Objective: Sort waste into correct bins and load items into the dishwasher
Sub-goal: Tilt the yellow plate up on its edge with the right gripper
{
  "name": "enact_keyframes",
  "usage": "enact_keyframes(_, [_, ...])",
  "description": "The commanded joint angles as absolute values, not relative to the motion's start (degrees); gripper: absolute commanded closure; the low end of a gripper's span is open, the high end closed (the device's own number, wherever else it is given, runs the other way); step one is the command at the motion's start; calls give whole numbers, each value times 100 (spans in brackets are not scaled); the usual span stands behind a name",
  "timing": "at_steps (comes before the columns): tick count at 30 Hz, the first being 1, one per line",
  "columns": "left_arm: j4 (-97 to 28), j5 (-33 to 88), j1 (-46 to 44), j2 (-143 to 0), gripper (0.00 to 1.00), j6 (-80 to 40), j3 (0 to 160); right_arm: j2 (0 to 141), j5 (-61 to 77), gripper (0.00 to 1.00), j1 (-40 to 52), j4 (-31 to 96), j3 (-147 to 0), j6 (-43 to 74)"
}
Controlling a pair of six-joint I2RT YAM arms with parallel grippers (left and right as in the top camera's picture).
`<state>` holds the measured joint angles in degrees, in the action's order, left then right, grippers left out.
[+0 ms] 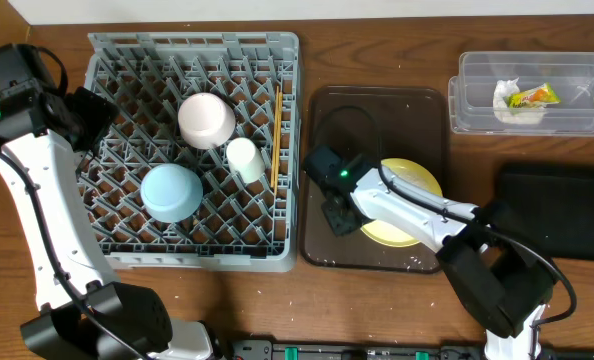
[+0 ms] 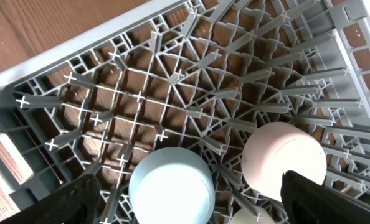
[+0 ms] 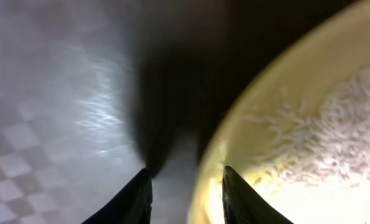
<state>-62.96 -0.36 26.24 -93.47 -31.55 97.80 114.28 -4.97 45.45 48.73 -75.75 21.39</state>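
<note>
Pegs are crowding the whole dish rack (image 1: pixel 197 258). The pink bowl (image 1: pixel 207 119), blue bowl (image 1: pixel 170 191), white cup (image 1: pixel 244 159) and chopsticks (image 1: pixel 275 130) are filling its middle and right side, while the cells toward its upper left are lying open. The right arm (image 1: pixel 407 205) is stretching over the yellow plate (image 1: pixel 417 172) on the brown tray (image 1: pixel 397 120), blocking approach from the lower right. Bare worktop (image 1: pixel 377 55) is leaving passage above the tray and between it, the clear tub (image 1: pixel 467 100) and the black tray (image 1: pixel 557 210). Only a narrow strip is separating rack and tray.

Grey plastic rack (image 1: pixel 192 40), glossy brown tray (image 1: pixel 377 120), wood-grain table (image 1: pixel 377 50), clear plastic tub (image 1: pixel 577 115)
</note>
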Motion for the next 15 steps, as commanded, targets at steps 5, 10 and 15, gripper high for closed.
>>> enact_keyframes(5, [-6318,-69,2633,-9356,7,-3201,9776,11450,-919,83,4615,4836,-7338,2484])
enact_keyframes(10, [-6318,-69,2633,-9356,7,-3201,9776,11450,-921,99,4615,4836,-7352,2484])
enact_keyframes(15, [-6318,-69,2633,-9356,7,-3201,9776,11448,-980,99,4615,4864,-7544,2499])
